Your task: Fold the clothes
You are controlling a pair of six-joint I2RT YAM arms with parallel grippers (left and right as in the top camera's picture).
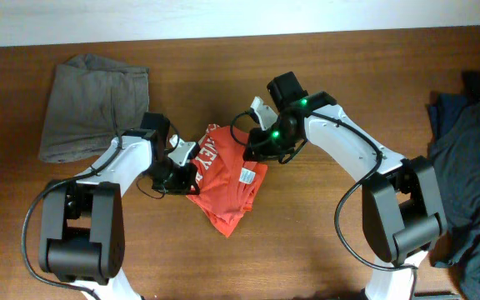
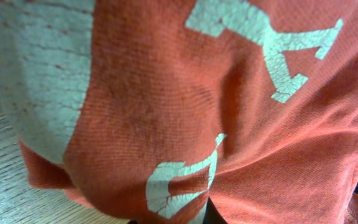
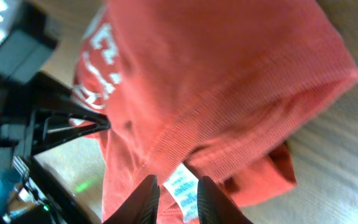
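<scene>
Operator: Location of orange-red T-shirt (image 1: 227,187)?

Observer: Bunched at centre of worktop (image 1: 290,250), rumpled, not yet a flat fold. Grey-brown garment (image 1: 94,104) at 10 o'clock, dark blue-grey garments (image 1: 473,167) at 3 o'clock, both well apart from it.

Operator: Grip state?

Observer: For left jaws, at shirt's 9 o'clock edge: nearly together, pinching cloth. For right jaws, at 1 o'clock by collar: narrowly apart, astride white neck label (image 3: 180,186), no pinch visible.

Operator: Advice for step in hand?

Observer: Judged as a regrasp ahead of a fold. Close right jaws on ribbed collar hem, not on label alone. Keep hold at left. Lift both sides level, pull just taut enough to flatten wrinkles, then lay down with edges matched. Avoid dragging across wood.

Operator: Writing?

Observer: White cracked chest lettering (image 2: 272,43); only a few letters in view, one resembling K, no whole word readable. Blue print on label, too small to read. No brand made out.
</scene>
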